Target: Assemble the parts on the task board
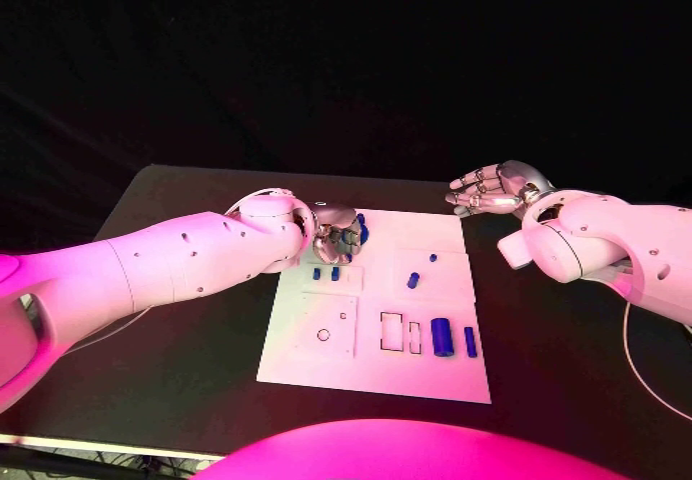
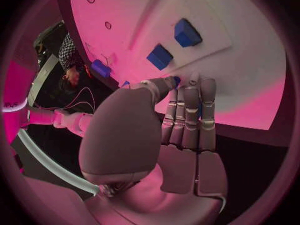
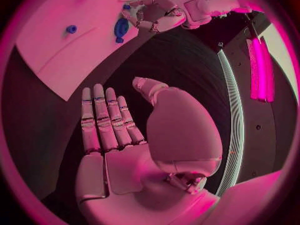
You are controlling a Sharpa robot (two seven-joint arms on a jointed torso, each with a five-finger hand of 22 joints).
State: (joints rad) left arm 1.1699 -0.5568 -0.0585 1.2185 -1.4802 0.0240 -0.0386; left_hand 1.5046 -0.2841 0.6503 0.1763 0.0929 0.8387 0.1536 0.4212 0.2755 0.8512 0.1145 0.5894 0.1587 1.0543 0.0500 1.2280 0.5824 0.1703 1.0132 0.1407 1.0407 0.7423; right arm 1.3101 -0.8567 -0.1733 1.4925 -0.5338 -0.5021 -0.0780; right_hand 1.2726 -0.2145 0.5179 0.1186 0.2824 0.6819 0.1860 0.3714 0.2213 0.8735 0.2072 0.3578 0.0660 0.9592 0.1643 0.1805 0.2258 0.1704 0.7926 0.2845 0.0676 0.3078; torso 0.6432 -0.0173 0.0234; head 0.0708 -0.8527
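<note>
1. Fingers of the left hand (image 1: 335, 232) curl down over the far left corner of the task board (image 1: 310, 340), their tips at a blue part (image 1: 361, 232); whether they actually pinch it, I cannot tell.
2. Just nearward of those fingertips sit two small blue parts (image 1: 326, 273), side by side.
3. Farther off, the right hand (image 1: 495, 190) hovers beyond the board's far right corner, fingers spread and holding nothing; the left hand is plainly nearer.
</note>
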